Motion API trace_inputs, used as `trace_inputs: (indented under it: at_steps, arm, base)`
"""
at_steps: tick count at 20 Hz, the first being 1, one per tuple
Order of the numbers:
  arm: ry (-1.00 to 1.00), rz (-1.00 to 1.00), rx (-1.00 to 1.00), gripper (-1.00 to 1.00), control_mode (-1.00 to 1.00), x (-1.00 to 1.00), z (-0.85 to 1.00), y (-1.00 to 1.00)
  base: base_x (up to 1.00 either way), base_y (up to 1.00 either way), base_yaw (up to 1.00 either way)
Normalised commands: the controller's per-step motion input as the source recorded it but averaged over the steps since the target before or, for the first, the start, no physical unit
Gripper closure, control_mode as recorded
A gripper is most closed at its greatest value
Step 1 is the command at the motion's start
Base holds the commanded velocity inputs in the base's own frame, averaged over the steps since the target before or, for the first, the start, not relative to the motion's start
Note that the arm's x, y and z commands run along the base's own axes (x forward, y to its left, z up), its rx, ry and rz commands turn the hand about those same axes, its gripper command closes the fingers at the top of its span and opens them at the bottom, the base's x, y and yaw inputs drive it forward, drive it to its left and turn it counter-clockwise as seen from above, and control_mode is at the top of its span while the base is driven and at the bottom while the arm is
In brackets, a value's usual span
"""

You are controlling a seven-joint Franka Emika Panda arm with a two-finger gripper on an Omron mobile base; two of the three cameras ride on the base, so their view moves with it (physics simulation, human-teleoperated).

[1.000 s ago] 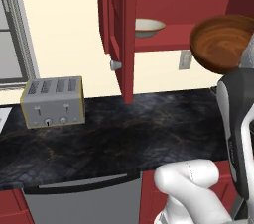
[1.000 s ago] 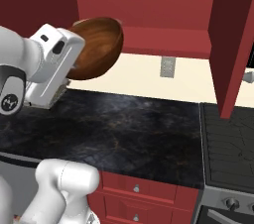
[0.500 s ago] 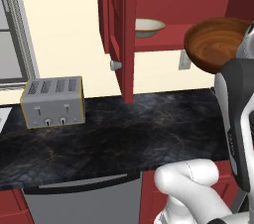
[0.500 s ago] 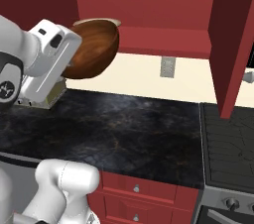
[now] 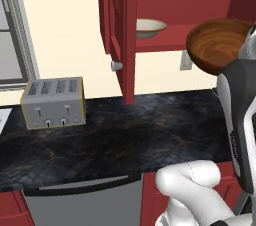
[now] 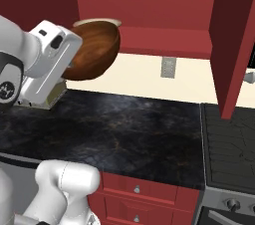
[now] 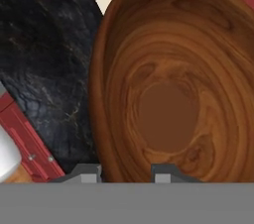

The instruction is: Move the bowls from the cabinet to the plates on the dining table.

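My gripper (image 7: 126, 173) is shut on the near rim of the dark brown wooden bowl (image 7: 168, 84), one fingertip (image 7: 166, 172) inside it and the other outside. The bowl (image 5: 220, 45) hangs tilted above the black counter, just out in front of the open dark red cabinet (image 5: 120, 30). From the right base view the hand grips the bowl (image 6: 94, 50) from the left. The cream-white bowl (image 5: 149, 27) sits on the cabinet shelf, and its rim (image 6: 97, 21) peeks over the brown one. The plates and the dining table are out of view.
A grey toaster (image 5: 53, 102) stands on the black marbled counter (image 5: 130, 135) at the left. A wall outlet (image 6: 168, 67) is under the cabinet. The other cabinet door (image 6: 234, 45) hangs open above the stove (image 6: 229, 144) on the right.
The brown bowl has drifted a little left and outward from the cabinet in my grip. The cream bowl has stayed on its shelf.
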Motion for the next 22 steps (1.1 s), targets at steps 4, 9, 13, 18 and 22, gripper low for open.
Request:
trace_inputs:
  at_steps: [4,9,13,18,22]
  arm:
    - [0.00,0.00,0.00,1.00,1.00,-0.10,0.00,0.00]
    - [0.00,0.00,0.00,1.00,1.00,0.00,0.00,0.00]
    - [0.00,0.00,0.00,1.00,1.00,0.00,0.00,0.00]
    - [0.00,0.00,0.00,1.00,1.00,0.00,0.00,0.00]
    - [0.00,0.00,0.00,1.00,1.00,0.00,0.00,0.00]
  base:
    - [-0.08,0.00,0.00]
    - [-0.50,0.00,0.00]
    - [-0.50,0.00,0.00]
    - [-0.53,0.00,0.00]
    - [-0.64,0.00,0.00]
